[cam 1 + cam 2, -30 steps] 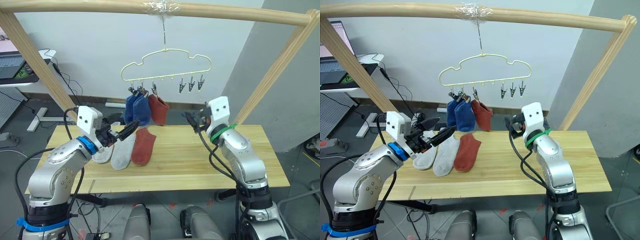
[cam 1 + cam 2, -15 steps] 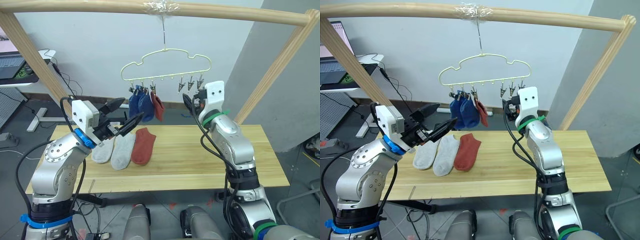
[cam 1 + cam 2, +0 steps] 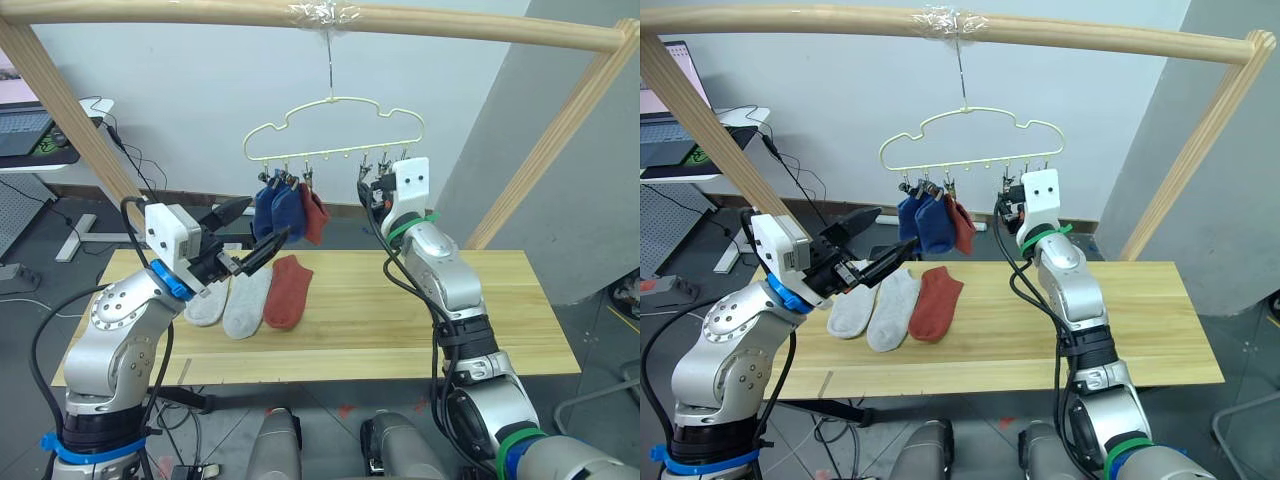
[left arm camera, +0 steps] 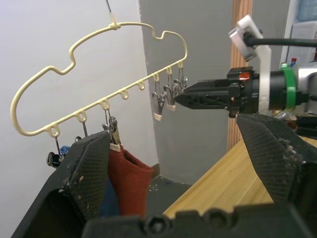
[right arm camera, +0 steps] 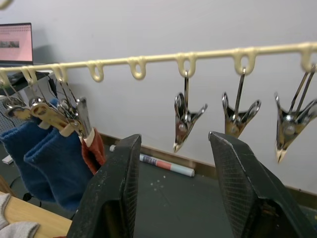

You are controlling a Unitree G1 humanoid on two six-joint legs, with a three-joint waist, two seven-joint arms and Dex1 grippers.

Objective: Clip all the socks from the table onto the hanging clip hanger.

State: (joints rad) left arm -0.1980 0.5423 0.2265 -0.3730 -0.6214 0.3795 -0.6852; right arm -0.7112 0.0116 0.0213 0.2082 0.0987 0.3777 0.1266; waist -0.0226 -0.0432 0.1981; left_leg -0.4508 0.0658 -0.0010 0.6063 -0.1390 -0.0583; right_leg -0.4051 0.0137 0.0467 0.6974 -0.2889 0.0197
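Up by the hanger, your right gripper (image 5: 173,198) has its two black fingers partly open and holds nothing. From the right wrist camera, the nearest free clip (image 5: 185,121) hangs just past the gap between the fingers, at about 12 o'clock from them. It hangs straight down, so its long line runs up and down. Two more free clips hang beside it, toward 2 o'clock.

Your left gripper (image 3: 250,238) is open wide and holds nothing. It floats above the table (image 3: 400,330), and from the head view its tips point toward 2 o'clock, at the socks already hung. The clip hanger (image 3: 333,128) hangs from its hook on the wooden pole (image 3: 300,14). On its left side two blue socks (image 3: 277,212) and one red sock (image 3: 311,213) are already clipped.

Three socks lie flat on the table side by side: two grey socks (image 3: 228,300) and a red sock (image 3: 286,292). They sit at about 6 o'clock from your left gripper, just below it, with their long sides running away from you.

So I think your left arm is the nearer one to pick up the next sock. Your right arm is already placed by the free clip, and it looks ready to pinch that clip open.
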